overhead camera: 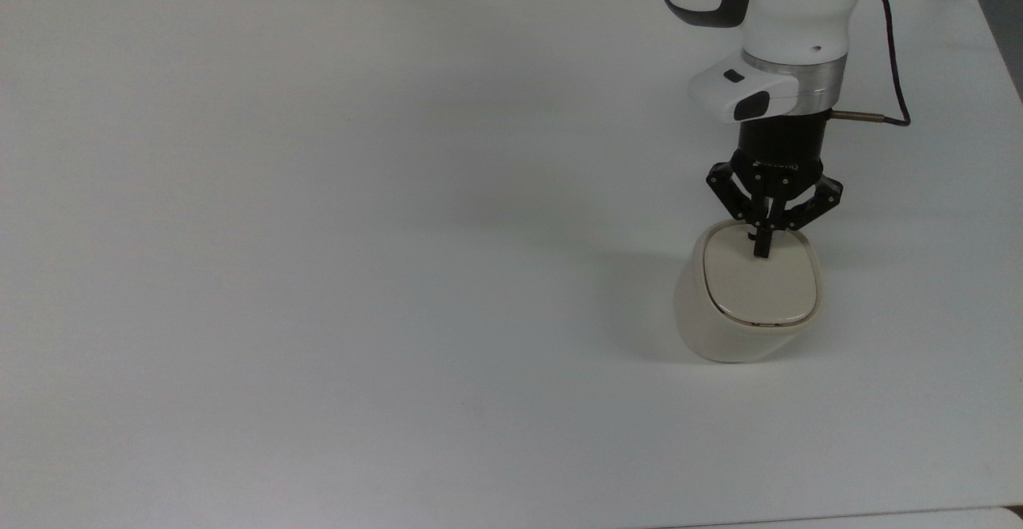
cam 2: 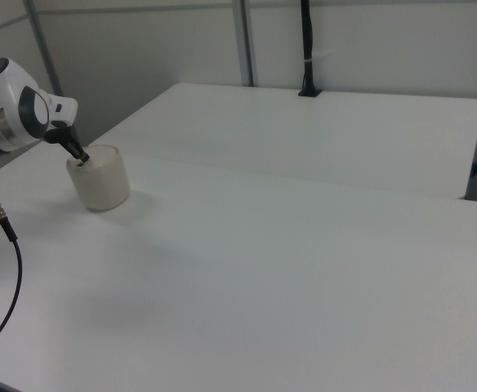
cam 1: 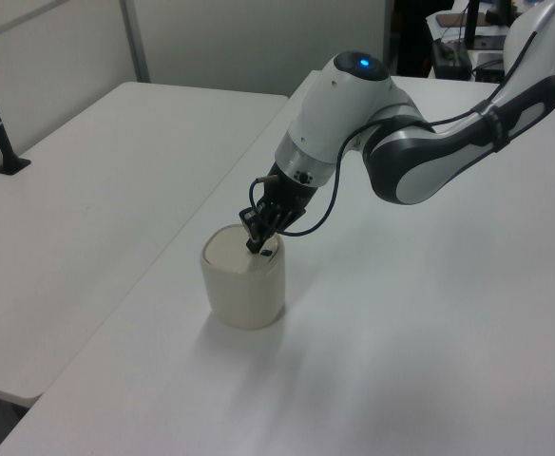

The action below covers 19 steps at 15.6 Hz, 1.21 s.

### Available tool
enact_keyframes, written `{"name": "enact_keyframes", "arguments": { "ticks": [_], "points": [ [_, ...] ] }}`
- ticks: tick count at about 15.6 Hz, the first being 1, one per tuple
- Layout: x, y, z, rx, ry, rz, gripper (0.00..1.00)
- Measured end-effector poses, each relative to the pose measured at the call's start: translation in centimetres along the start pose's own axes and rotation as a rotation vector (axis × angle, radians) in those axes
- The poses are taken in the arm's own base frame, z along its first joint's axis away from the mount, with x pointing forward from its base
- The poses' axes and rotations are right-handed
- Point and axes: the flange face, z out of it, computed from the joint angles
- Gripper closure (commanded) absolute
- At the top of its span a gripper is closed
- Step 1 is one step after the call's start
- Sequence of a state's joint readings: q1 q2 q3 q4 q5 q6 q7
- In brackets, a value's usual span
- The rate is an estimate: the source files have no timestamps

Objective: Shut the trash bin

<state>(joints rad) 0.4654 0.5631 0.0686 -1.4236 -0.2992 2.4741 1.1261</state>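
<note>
A wide white table [overhead camera: 320, 233] carries a single small cream-coloured trash bin [overhead camera: 747, 317]. In the top view, the bin stands toward the table's right edge, nearer the near edge than the far one, with bare tabletop all round it. Its slanted top faces upward, and the flat hinged lid [overhead camera: 758, 283] lies down inside the rim with no dark gap showing, so it looks closed or very nearly so.

Just beyond the bin's centre, the black two-finger gripper [overhead camera: 762, 251] points down at a slant from a white Franka arm [overhead camera: 787, 25]. Its fingers are pressed together into one narrow tip, holding nothing, and that tip rests on the far part of the lid. In the left view, the gripper [cam 1: 258, 245] meets the bin [cam 1: 243, 287] at the top edge nearest the arm.

To finish well, the push should probably be gentle and straight down, enough to seat the lid flush without tipping or sliding the light bin. Lifting straight up afterwards would avoid dragging the lid open. A thin cable [overhead camera: 895, 81] trails from the wrist toward the table's far right corner.
</note>
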Motion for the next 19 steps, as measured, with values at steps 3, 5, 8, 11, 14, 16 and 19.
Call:
{"name": "enact_keyframes", "arguments": {
  "ticks": [3,5,8,11,14,16,19],
  "points": [
    [0.0,0.0,0.0,0.0,0.001,-0.002,1.0],
    [0.1,0.0,-0.3,-0.002,0.002,-0.001,1.0],
    [1.0,0.3,-2.6,-0.051,-0.008,0.011,1.0],
    [3.2,1.4,-7.7,-0.103,-0.032,0.05,1.0],
    [5.4,3.0,-12.6,-0.105,-0.091,0.045,0.99],
    [6.6,4.5,-14.4,-0.121,-0.126,0.024,0.95],
    [8.4,7.6,-16.7,-0.139,-0.207,-0.041,0.66]
  ]
}}
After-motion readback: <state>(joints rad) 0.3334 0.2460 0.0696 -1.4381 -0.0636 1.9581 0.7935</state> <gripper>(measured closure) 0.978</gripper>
